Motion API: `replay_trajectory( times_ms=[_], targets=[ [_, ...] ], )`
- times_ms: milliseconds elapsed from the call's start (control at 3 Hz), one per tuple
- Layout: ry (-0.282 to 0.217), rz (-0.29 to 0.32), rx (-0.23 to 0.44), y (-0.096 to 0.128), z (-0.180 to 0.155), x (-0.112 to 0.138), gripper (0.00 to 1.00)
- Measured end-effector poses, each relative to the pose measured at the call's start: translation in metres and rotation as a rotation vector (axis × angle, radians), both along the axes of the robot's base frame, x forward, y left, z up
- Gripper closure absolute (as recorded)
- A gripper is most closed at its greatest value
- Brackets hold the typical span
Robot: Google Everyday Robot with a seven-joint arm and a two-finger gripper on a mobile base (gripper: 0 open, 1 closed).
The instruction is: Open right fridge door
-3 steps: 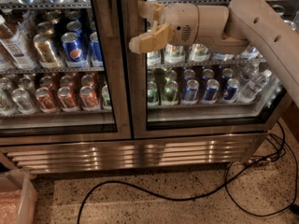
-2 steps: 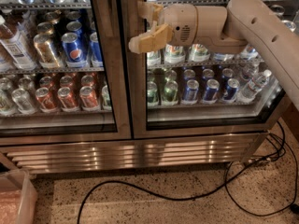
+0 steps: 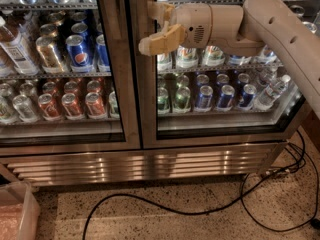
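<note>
Gripper (image 3: 147, 26) open, fingers spread, tips at left frame edge of right door (image 3: 146, 109). Door shut, extending behind, below and right of gripper. Left door (image 3: 120, 84) just left. Cable (image 3: 200, 214) on floor well below.

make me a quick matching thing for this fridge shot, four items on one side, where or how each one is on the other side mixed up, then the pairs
1 end effector
2 right fridge door
3 black cable
4 blue Pepsi can

a behind the glass of the left door
b lying on the speckled floor
c shut, in line with its neighbour
d high up, at the right door's left edge

Pairs: 1-d, 2-c, 3-b, 4-a
</note>
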State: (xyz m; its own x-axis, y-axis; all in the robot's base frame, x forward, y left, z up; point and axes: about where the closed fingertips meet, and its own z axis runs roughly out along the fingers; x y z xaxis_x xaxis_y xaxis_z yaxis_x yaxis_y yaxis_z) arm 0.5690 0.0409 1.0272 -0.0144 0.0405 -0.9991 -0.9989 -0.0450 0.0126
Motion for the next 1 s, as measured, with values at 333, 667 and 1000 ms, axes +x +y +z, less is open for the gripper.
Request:
replay_trajectory(
  times_ms=[333, 667, 1000],
  targets=[
    [0.005, 0.004, -0.006, -0.002, 0.0, 0.002, 0.0],
    [0.007, 0.005, -0.009, -0.002, 0.001, 0.003, 0.0],
    [-0.037, 0.028, -0.015, 0.005, 0.017, 0.016, 0.0]
  ],
)
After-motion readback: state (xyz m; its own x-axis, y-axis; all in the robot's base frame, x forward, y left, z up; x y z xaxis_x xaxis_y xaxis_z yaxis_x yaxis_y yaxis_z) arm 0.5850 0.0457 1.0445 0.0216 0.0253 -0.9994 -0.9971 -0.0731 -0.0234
